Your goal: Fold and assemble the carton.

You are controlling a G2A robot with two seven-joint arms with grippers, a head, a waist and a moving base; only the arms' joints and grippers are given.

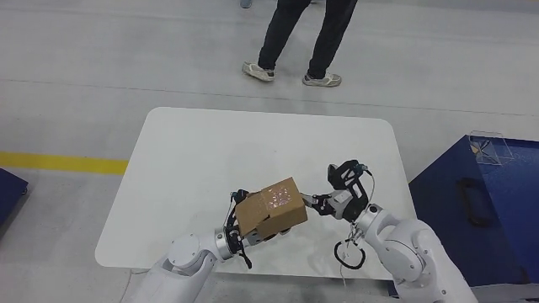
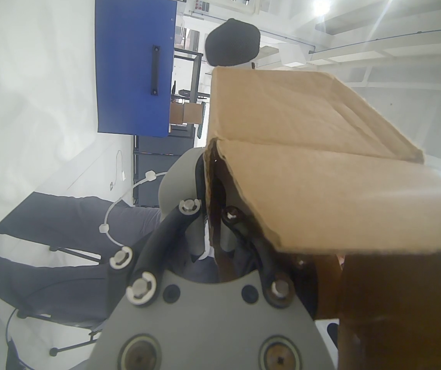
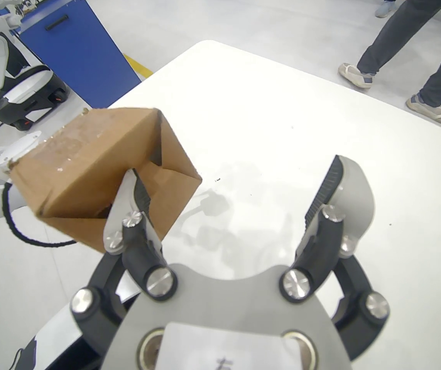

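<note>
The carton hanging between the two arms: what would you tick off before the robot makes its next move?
1. Left gripper holds the carton: ok. A wall sits in its grip, and the carton is up off the table.
2. Right gripper free to work: ok. It is open, with one finger against the carton's end.
3. That end's flaps shut flat: not ok. A dark gap shows between them.
4. Left-end flaps folded: not ok. They stand out open.
5. Grip firm enough for pushing: cannot tell.
</note>
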